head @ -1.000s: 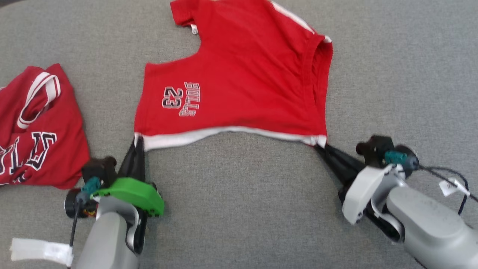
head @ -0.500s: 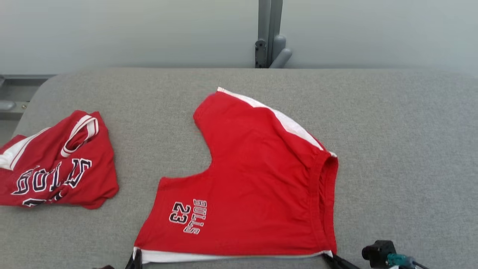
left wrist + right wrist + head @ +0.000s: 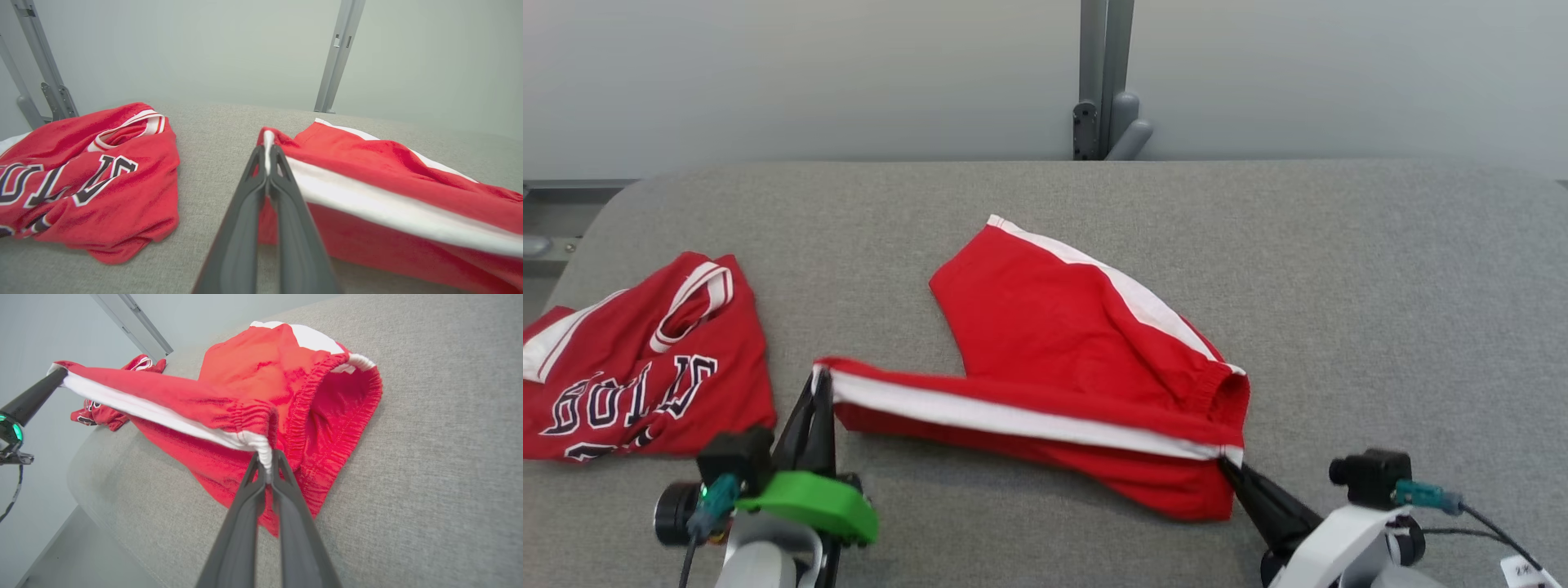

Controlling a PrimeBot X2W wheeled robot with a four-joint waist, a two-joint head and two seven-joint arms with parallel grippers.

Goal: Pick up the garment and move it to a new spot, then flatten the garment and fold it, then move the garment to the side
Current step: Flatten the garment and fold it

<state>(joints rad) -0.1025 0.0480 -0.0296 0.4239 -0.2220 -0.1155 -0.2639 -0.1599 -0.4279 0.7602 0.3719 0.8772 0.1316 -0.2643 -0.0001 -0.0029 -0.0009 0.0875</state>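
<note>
Head view: we see grey padded table (image 3: 1380, 286), red shorts (image 3: 1054, 327) at its middle, near white-striped edge held up, stretched between both grippers. Red jersey (image 3: 645, 367) lies crumpled at left, apart from shorts. Left gripper (image 3: 819, 377) pinched tight on stripe's left corner; right gripper (image 3: 1225, 463) pinched tight on waistband corner.
</note>
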